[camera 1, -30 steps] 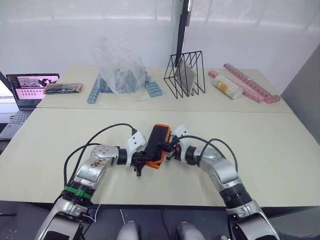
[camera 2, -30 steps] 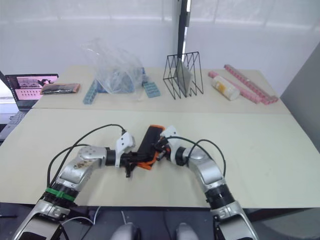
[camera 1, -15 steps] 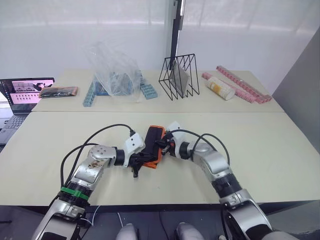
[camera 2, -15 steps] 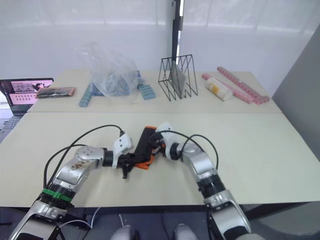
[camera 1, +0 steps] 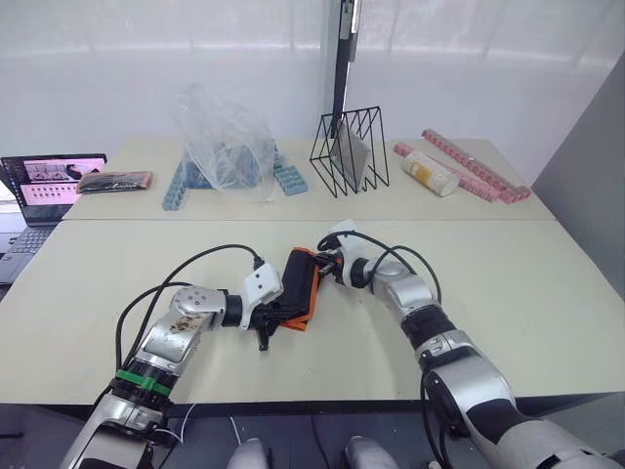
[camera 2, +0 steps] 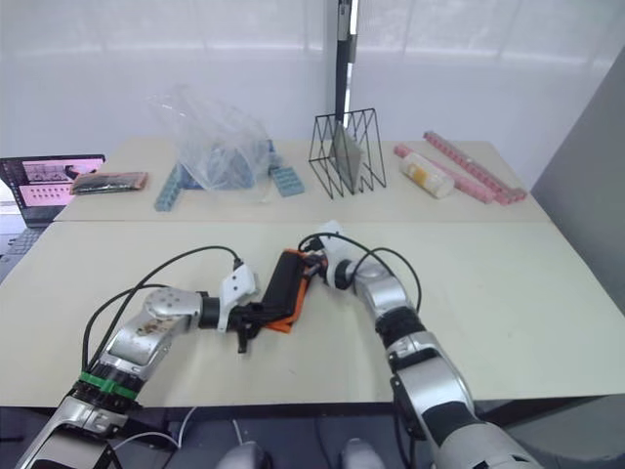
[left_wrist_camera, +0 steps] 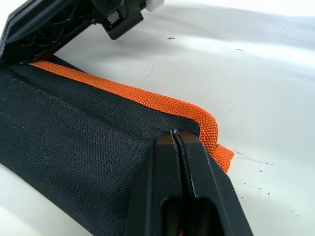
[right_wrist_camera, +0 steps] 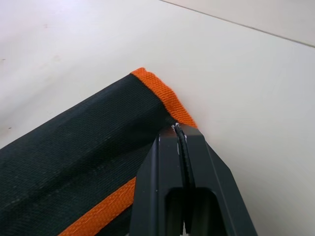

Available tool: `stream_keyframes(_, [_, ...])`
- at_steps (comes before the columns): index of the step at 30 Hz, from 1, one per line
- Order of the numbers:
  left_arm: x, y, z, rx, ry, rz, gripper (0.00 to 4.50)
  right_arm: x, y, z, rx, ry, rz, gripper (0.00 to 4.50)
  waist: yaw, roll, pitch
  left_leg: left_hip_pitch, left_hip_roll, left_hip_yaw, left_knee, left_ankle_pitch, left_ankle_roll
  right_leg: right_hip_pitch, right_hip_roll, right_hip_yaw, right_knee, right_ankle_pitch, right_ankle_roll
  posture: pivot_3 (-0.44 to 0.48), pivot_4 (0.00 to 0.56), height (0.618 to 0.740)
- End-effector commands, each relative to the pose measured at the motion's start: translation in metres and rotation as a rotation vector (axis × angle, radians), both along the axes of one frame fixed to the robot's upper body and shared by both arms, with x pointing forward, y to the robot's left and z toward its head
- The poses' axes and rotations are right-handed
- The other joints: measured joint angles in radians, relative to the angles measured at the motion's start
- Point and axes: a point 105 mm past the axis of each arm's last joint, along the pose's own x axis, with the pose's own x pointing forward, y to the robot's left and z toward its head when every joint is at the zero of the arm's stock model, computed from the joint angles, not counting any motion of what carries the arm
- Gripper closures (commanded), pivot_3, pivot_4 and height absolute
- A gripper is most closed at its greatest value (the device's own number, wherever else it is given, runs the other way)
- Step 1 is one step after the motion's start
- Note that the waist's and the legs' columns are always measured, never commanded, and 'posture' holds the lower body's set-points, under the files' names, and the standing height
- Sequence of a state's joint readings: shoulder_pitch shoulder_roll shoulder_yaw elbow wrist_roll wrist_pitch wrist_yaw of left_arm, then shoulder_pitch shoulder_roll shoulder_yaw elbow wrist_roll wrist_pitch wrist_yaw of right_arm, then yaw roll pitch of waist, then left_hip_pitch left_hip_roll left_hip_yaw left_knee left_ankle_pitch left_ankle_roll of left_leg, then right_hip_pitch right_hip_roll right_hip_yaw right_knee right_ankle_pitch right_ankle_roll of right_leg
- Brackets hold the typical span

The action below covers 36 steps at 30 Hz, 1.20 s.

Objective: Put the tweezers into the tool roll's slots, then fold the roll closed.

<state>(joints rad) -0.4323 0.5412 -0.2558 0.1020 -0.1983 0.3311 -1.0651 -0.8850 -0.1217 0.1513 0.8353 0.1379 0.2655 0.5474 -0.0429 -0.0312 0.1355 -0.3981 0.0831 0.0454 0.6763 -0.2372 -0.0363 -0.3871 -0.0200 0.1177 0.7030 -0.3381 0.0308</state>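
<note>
Both claws, left gripper (left_wrist_camera: 178, 142) and right gripper (right_wrist_camera: 180, 135), are shut and pressing on top of my black orange-edged fabric tool roll (camera 1: 299, 284) mid-worktop; it's folded and I'm pressing it flat, next I back away.

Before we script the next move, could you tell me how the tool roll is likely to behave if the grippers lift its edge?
The tool roll is probably floppy: it is woven fabric, and it lies folded under the left gripper and the right gripper. It likely resists slipping, since both sets of fingers are pressing on its coarse fabric. If lifted, the flap would probably sag rather than hold shape.
</note>
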Motion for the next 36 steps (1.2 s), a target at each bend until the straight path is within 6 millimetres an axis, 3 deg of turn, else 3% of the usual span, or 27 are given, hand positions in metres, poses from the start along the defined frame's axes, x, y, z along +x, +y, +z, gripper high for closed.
stream_keyframes(1, [-0.003, 0.012, -0.018, 0.05, 0.065, 0.053, 4.43, -0.006, -0.008, -0.019, -0.025, 0.032, -0.003, 4.5, -0.001, 0.0, 0.0, -0.001, 0.0, 0.0, 0.0, 0.0, 0.0, 0.0, 0.0, 0.0, 0.0, 0.0, 0.0, 0.0, 0.15, 0.689])
stream_keyframes(6, [0.006, 0.021, 0.008, -0.018, -0.014, 0.13, 4.43, -0.016, 0.003, 0.019, 0.05, -0.131, 0.116, 4.5, -0.001, 0.002, 0.002, -0.008, 0.0, -0.002, 0.0, 0.0, 0.0, -0.006, 0.0, 0.0, -0.001, 0.0, 0.0, 0.0, 0.15, 0.689])
stream_keyframes(10, [0.002, 0.034, 0.043, -0.151, -0.075, 0.206, 4.43, -0.031, -0.008, 0.054, 0.11, -0.251, 0.157, 4.5, -0.003, 0.003, 0.003, -0.023, 0.0, -0.003, 0.001, 0.0, 0.0, -0.021, 0.0, -0.001, 0.001, 0.0, 0.0, 0.0, 0.15, 0.689])
stream_keyframes(13, [-0.007, 0.05, 0.064, -0.226, -0.12, 0.273, 4.43, -0.042, -0.026, 0.077, 0.127, -0.313, 0.146, 4.5, 0.001, 0.002, 0.004, -0.035, -0.002, -0.005, 0.003, 0.0, 0.0, -0.037, -0.002, 0.0, 0.012, 0.003, 0.0, 0.0, 0.15, 0.689])
stream_keyframes(16, [-0.015, 0.068, 0.08, -0.299, -0.173, 0.356, 4.43, -0.052, -0.046, 0.09, 0.126, -0.341, 0.13, 4.5, 0.007, 0.002, 0.006, -0.038, -0.003, -0.007, 0.002, 0.0, 0.0, -0.038, -0.003, -0.002, 0.01, 0.003, 0.0, 0.0, 0.15, 0.689])
stream_keyframes(22, [-0.044, 0.136, 0.077, -0.25, -0.194, 0.592, 4.43, -0.069, -0.099, 0.095, 0.048, -0.374, 0.055, 4.5, 0.005, 0.001, 0.007, -0.038, -0.004, -0.008, 0.002, 0.0, 0.0, -0.036, -0.004, -0.004, 0.006, 0.003, 0.0, 0.0, 0.15, 0.689])
stream_keyframes(26, [-0.07, 0.192, 0.069, -0.181, -0.205, 0.772, 3.26, -0.083, -0.144, 0.077, -0.018, -0.342, -0.026, 4.5, 0.004, -0.001, 0.01, -0.038, -0.003, -0.008, 0.001, 0.0, 0.0, -0.035, -0.004, -0.005, 0.002, 0.003, 0.0, 0.0, 0.15, 0.689])
stream_keyframes(27, [-0.077, 0.204, 0.066, -0.167, -0.203, 0.811, 2.92, -0.087, -0.156, 0.071, -0.013, -0.326, -0.051, 3.96, 0.004, -0.002, 0.01, -0.038, -0.003, -0.008, 0.001, 0.0, 0.0, -0.034, -0.003, -0.005, -0.001, 0.003, 0.0, 0.0, 0.15, 0.689])
stream_keyframes(32, [-0.103, 0.251, 0.062, -0.098, -0.226, 0.943, 1.3, -0.108, -0.205, 0.041, -0.072, -0.263, -0.133, 2.34, 0.008, -0.005, 0.012, -0.037, -0.003, -0.007, 0.002, 0.0, 0.0, -0.033, -0.004, -0.005, -0.003, 0.002, 0.001, 0.0, 0.15, 0.689])
stream_keyframes(36, [-0.109, 0.263, 0.063, -0.094, -0.232, 0.971, 0.02, -0.117, -0.23, 0.03, -0.093, -0.239, -0.177, 0.99, 0.005, -0.006, 0.013, -0.037, -0.003, -0.007, 0.002, 0.001, 0.0, -0.032, -0.004, -0.005, -0.003, 0.002, 0.0, 0.0, 0.15, 0.689])
